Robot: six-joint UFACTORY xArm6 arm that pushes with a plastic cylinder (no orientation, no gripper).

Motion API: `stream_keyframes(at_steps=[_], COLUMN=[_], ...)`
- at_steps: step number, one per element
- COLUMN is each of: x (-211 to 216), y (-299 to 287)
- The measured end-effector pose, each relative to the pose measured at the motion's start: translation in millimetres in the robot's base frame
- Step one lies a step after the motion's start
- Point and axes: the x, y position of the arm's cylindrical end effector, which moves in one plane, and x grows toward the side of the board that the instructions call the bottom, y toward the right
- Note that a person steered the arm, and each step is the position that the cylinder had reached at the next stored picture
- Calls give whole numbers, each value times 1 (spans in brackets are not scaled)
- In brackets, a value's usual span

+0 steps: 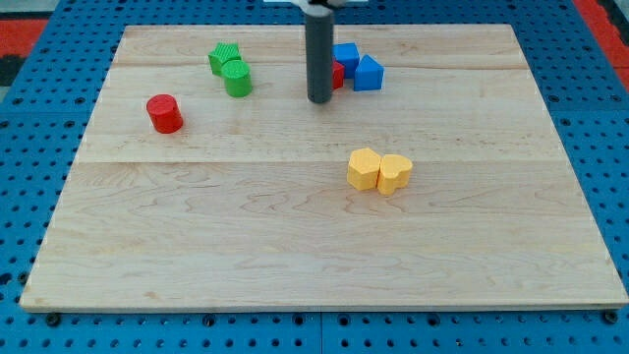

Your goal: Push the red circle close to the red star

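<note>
The red circle (164, 113) is a short red cylinder at the view's left on the wooden board (314, 246). The red star (337, 75) is near the top centre, mostly hidden behind my rod and just left of two blue blocks. My tip (318, 100) rests on the board just left of and below the red star, far to the right of the red circle.
A blue block (346, 54) and a blue triangular block (369, 74) sit behind and to the right of the red star. A green star-like block (224, 57) and a green cylinder (237, 79) sit at the top left. Two yellow blocks (365, 169) (394, 173) touch right of centre.
</note>
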Motion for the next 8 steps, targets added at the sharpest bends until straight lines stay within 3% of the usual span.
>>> stream_keyframes(at_steps=[1,2,3,4,5,6,7,8], x=[73,62,20,2,14,11,12,-10], y=[-90,-225,-295,-198,-79,-66,-123,-52])
